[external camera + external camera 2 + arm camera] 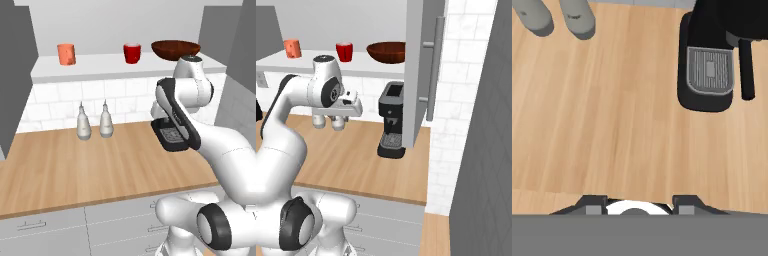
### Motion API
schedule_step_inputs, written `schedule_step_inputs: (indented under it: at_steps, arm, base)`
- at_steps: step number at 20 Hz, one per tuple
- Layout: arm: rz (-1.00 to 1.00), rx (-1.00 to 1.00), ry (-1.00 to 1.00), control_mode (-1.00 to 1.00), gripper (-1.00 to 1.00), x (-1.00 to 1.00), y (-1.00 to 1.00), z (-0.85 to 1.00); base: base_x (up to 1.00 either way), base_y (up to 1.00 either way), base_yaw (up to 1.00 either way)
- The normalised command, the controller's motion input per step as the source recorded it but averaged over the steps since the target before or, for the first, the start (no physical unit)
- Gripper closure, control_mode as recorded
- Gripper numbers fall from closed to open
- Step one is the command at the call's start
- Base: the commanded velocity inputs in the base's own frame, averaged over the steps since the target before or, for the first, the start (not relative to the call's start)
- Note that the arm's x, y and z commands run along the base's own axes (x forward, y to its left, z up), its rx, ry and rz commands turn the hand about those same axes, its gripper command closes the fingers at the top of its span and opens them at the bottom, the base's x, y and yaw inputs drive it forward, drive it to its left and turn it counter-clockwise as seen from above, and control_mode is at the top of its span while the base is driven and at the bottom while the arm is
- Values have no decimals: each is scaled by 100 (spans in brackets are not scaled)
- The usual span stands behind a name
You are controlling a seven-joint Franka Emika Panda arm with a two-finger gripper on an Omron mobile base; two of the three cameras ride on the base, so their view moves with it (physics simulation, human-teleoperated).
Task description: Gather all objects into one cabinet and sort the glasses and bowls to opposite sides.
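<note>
Two white shaker bottles (pixel 93 121) stand side by side at the back of the wooden counter (pixel 75 165), near the tiled wall. A black coffee machine (pixel 392 121) sits further right on the counter, below the cabinet shelf (pixel 363 62) and half behind the open grey cabinet door (pixel 420 70) with its bar handle (pixel 432 70). From the left base view the arm's forearm covers most of the machine.

On the shelf three things stand in a row, well apart — a salmon-orange tumbler (pixel 66 54) at the left, a red cup (pixel 132 52) in the middle and a wide, shallow dark brown bowl (pixel 175 49) at the right end. The bowl is glossy and much broader than either cup. In the left base view the arm's upper joint rises just in front of the bowl's lower rim.

The gripper (pixel 640 204) points down over bare counter, the machine's drip tray (pixel 709 70) ahead and to one side. Its fingertips (pixel 592 203) stand partly apart, with nothing between them and touching nothing.
</note>
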Motion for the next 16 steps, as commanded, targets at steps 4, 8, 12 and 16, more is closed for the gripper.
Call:
schedule_step_inputs:
  at_steps: [4,8,12,16]
  arm:
    - [0,1,-4,-100,-100,-27,-5,-3]
    - [0,0,-25,-100,-100,-93,-1,2]
    - [0,0,-38,-100,-100,-100,-1,18]
    - [-6,0,-45,-100,-100,-100,-10,31]
  base:
    - [0,0,0]
    - [0,0,0]
    - [0,0,0]
    - [0,0,0]
